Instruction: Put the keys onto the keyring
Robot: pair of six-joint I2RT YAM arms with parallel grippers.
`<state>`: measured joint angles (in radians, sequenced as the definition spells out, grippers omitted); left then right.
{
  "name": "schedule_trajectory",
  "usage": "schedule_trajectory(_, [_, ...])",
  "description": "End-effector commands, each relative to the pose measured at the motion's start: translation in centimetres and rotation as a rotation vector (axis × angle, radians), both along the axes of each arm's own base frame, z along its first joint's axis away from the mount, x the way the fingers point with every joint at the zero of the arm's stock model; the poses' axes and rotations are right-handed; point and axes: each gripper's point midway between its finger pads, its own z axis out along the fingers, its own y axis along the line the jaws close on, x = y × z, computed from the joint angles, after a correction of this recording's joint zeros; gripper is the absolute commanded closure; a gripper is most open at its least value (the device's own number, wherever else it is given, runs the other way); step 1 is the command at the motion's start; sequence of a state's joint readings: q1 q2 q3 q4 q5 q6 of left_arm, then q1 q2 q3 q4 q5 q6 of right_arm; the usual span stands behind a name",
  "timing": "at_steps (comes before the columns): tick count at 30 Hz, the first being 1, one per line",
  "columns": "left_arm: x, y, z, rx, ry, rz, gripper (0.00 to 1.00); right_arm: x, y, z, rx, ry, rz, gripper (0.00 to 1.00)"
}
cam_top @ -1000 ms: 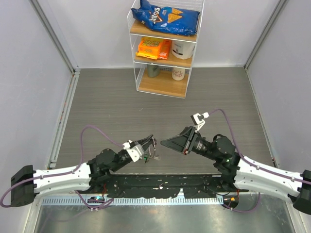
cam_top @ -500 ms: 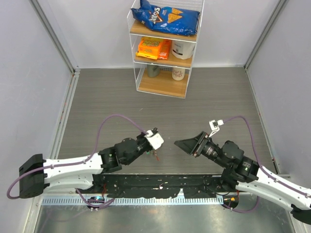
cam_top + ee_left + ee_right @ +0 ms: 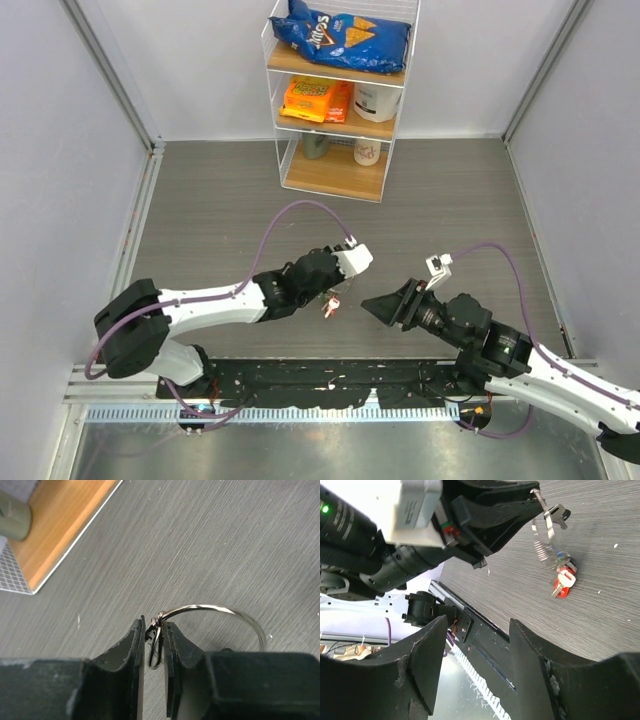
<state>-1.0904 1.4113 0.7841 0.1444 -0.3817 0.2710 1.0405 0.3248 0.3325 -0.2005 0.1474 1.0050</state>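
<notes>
One keyring (image 3: 210, 606) seemingly pinched by left claw (image 3: 154, 630); right claw (image 3: 477, 625) spread.

Keys (image 3: 561, 577) hang below the keyring (image 3: 205, 606).

- Blue chip bag (image 3: 340, 35), top shelf of the rack (image 3: 401, 100): "Doritos".
- Orange packets (image 3: 318, 98) on the shelf below: print too small to read.

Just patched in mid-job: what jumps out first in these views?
The silver keyring pinched in the left arm's jaws over the table, with keys strung on it. The right arm's jaws gape wide beside it, empty. At the far wall, a blue chip bag tops a white wire rack.
</notes>
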Motion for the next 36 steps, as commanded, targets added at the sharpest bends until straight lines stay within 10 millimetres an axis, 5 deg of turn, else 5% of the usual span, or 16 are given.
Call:
schedule_trajectory(1, [0.8,-1.7,0.1,-0.053,0.106,-0.006,0.74,0.5,-0.9,0.5,-0.013,-0.037,-0.037,0.41])
schedule_trajectory(7, [0.8,-2.2,-2.3,-0.026,0.209,-0.027,0.54,0.2,-1.2,0.8,-0.02,-0.055,-0.029,0.34])
schedule_trajectory(11, [0.6,-2.7,-0.8,-0.103,0.208,-0.061,0.42,0.4,-1.8,1.2,-0.048,-0.079,-0.045,0.28])
schedule_trajectory(13, [0.3,-2.8,1.1,-0.151,0.188,-0.079,0.23,0.6,-2.3,1.5,-0.076,-0.099,-0.057,0.25])
schedule_trajectory(14, [0.2,-2.8,2.0,-0.17,0.178,-0.087,0.02,0.8,-2.7,1.8,-0.098,-0.114,-0.066,0.24])
schedule_trajectory(20, [-1.5,-1.6,8.8,-0.326,0.112,-0.132,0.0,1.7,-4.1,2.9,-0.218,-0.167,-0.114,0.11])
schedule_trajectory(24, [-2.8,0.3,11.1,-0.398,0.094,-0.131,0.0,2.5,-4.4,3.4,-0.275,-0.199,-0.136,0.05])
schedule_trajectory(32, [-5.2,4.0,12.5,-0.462,0.082,-0.118,0.0,5.0,-4.5,5.4,-0.438,-0.26,-0.207,0.05])
schedule_trajectory(36, [-6.8,4.8,13.1,-0.492,0.122,-0.148,0.01,6.2,-4.1,8.5,-0.504,-0.359,-0.208,0.05])
